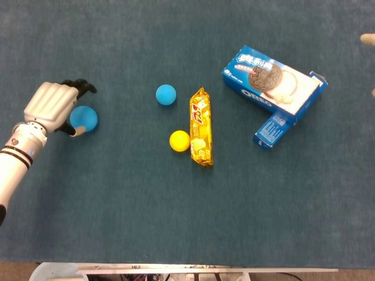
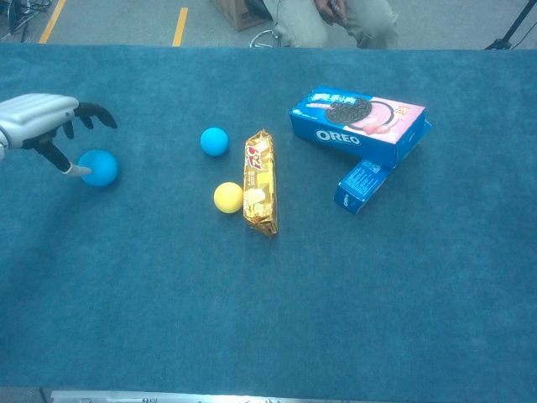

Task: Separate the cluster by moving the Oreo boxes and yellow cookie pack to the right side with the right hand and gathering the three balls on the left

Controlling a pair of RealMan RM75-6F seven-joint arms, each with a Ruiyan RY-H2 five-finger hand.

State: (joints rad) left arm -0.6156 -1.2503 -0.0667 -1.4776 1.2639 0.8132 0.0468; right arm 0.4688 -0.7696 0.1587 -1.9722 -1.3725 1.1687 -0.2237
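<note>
My left hand (image 1: 51, 107) (image 2: 42, 123) hovers at the far left with its fingers spread above a blue ball (image 1: 84, 119) (image 2: 99, 168); only the thumb tip is near the ball. A second blue ball (image 1: 166, 94) (image 2: 214, 141) and a yellow ball (image 1: 179, 140) (image 2: 227, 197) lie just left of the yellow cookie pack (image 1: 200, 126) (image 2: 259, 181). The large Oreo box (image 1: 272, 85) (image 2: 357, 124) lies to the right, with a small Oreo box (image 1: 273, 129) (image 2: 360, 185) partly under it. Of my right hand (image 1: 369, 40) only fingertips show at the right edge, spread apart.
Teal cloth (image 1: 176, 211) covers the table. Beyond its far edge a seated person (image 2: 336, 21) and a cardboard box (image 2: 243, 10) show in the chest view. The table's front edge (image 1: 176, 270) runs along the bottom of the head view.
</note>
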